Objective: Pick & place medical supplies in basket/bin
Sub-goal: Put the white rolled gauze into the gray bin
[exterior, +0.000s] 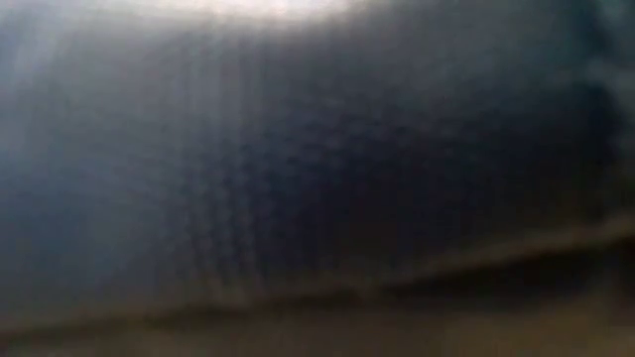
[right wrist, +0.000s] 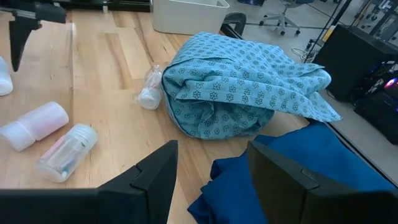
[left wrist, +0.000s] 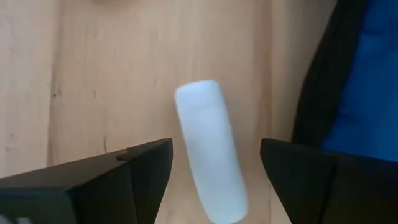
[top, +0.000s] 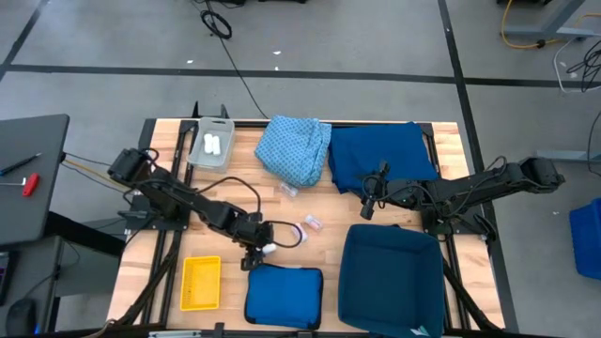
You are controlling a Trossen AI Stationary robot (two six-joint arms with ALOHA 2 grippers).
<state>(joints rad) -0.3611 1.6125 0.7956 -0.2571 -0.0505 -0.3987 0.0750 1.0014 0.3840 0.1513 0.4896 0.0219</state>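
White roll (left wrist: 210,152) lies on the wooden surface (top: 169,253) between the spread fingers of the left end effector (top: 258,250), untouched, just beside the flat blue pad (top: 284,296) near the front edge. Yellow mesh basket (top: 200,283) sits at the front left corner, grey tray (top: 210,144) at the back edge. Right end effector (top: 369,205) hangs wide and empty over the dark blue cloth (top: 380,155), beside the patterned cloth (right wrist: 242,87); small vials (right wrist: 65,149) lie near. Large blue bin (top: 392,277) stands front right.

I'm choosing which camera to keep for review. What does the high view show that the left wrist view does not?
Only the high view: the yellow mesh basket, grey tray, dark blue bin, light blue cloth and the right gripper.
Only the left wrist view: the open fingers either side of the white roll, apart from it.
Both: that roll, the table and the blue pad.
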